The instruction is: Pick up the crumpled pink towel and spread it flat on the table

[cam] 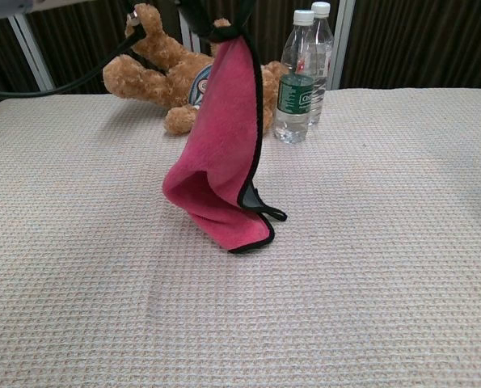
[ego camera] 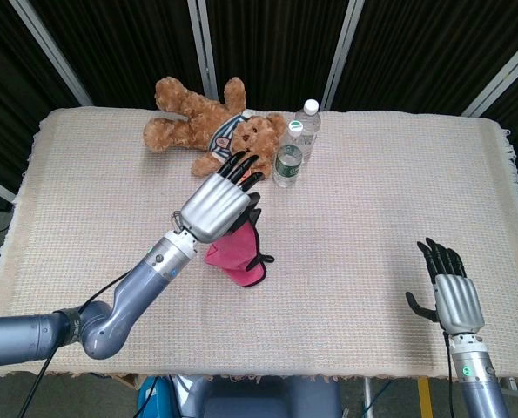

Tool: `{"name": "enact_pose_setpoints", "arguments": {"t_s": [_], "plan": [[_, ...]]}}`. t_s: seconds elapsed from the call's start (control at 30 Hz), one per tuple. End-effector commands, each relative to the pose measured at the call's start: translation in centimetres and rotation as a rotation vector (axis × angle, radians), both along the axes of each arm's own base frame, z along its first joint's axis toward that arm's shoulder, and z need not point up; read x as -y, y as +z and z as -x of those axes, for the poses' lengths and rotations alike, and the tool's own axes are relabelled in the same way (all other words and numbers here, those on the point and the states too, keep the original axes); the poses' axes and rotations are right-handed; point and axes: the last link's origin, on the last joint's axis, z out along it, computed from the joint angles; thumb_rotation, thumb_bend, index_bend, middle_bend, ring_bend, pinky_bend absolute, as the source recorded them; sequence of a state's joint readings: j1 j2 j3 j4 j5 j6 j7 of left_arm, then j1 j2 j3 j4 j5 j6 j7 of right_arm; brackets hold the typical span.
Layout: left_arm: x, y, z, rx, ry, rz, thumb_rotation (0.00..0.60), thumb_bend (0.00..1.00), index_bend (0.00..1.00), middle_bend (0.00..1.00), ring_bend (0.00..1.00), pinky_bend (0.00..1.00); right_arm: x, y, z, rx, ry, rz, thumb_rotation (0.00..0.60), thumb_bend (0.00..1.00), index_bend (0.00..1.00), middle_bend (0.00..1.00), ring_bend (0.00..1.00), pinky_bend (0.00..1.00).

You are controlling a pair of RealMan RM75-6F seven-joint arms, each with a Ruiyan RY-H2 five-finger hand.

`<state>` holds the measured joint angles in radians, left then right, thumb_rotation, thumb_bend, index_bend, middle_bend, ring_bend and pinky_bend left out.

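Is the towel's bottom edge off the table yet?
Touching. In the chest view the towel hangs from the left hand, and its lower fold rests on the table.

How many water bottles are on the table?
2. The nearer water bottle with the green label stands beside the teddy bear's head. The farther water bottle stands just behind it, toward the table's back edge, partly hidden in the chest view.
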<state>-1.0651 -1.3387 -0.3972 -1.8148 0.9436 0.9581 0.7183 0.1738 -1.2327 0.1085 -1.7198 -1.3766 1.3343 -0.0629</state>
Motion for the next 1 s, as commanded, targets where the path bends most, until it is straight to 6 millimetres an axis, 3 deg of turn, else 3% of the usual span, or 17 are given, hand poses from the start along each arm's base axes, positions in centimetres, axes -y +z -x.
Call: {"name": "enact_pose_setpoints", "arguments": {"t_s": [0.03,0.3,0.5,0.77,1.0], "plan": [[-2.0,0.7,-3.6,-0.011,-0.015,-0.049,0.600,0.48,0.59,0.21,0.00,0.01,0.9,0.1,-0.9,0.029,0.012,-0.013,0.600,0.32,0.00,0.00,0.00,0.00],[-3.8,1.1,-7.7,0.006,-0.014,-0.083,0.600,0.48,0.59,0.22,0.00,0.01,3.0,0.7,-3.9,0.126,0.055,-0.040,0.600,0.32,0.00,0.00,0.00,0.00],[-4.2,0.5,-9.3,0.003,-0.027,-0.083,0.600,0.48,0.59,0.22,0.00,0.01,4.1,-0.1,-6.1,0.237,0.054,-0.097,0.600,0.32,0.05,0.00,0.00,0.00],[-4.6,-0.3,-10.4,0.014,-0.028,-0.083,0.600,0.48,0.59,0.22,0.00,0.01,4.8,-2.5,-9.5,0.355,0.044,-0.212,0.600,0.32,0.13,0.00,0.00,0.00],[-4.7,0.3,-11.3,0.035,-0.040,-0.101,0.600,0.48,0.60,0.23,0.00,0.01,5.2,-5.0,-10.3,0.385,-0.015,-0.244,0.600,0.32,0.17,0.00,0.00,0.00]]}}
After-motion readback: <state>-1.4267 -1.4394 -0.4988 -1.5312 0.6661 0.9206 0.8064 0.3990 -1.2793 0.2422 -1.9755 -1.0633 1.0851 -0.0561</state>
